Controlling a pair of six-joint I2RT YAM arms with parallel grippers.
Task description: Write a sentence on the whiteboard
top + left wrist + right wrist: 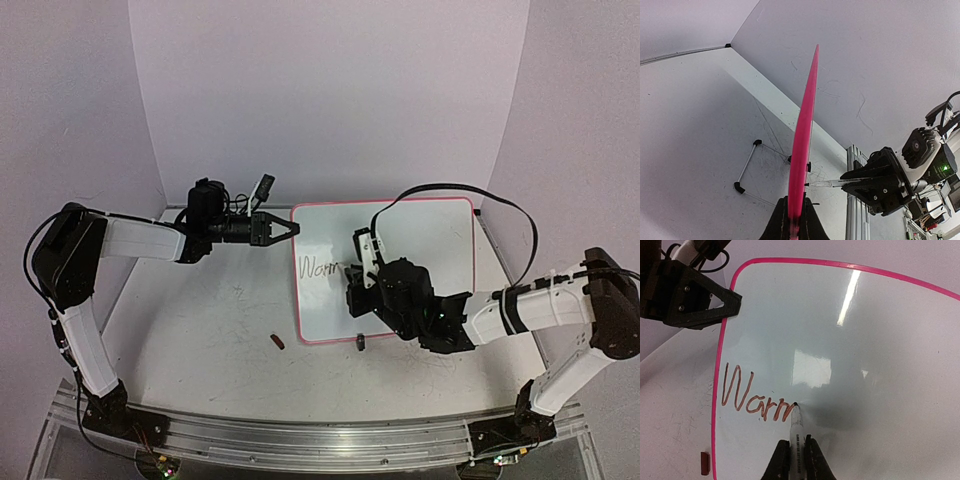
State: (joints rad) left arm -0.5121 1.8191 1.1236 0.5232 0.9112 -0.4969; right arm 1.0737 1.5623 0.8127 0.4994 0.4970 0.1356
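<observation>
the whiteboard (420,250), glossy white with a thin pink frame and round corners, is on the scuffed tabletop (200,320) toward its far right corner. my left gripper (288,230) is clamped on the frame at the board's far left corner. my right gripper (797,460) pinches a slim marker (796,427), its tip at the brown word (757,397) "warm". a small dark red piece (277,341), maybe a cap, lies by the board's near left corner.
</observation>
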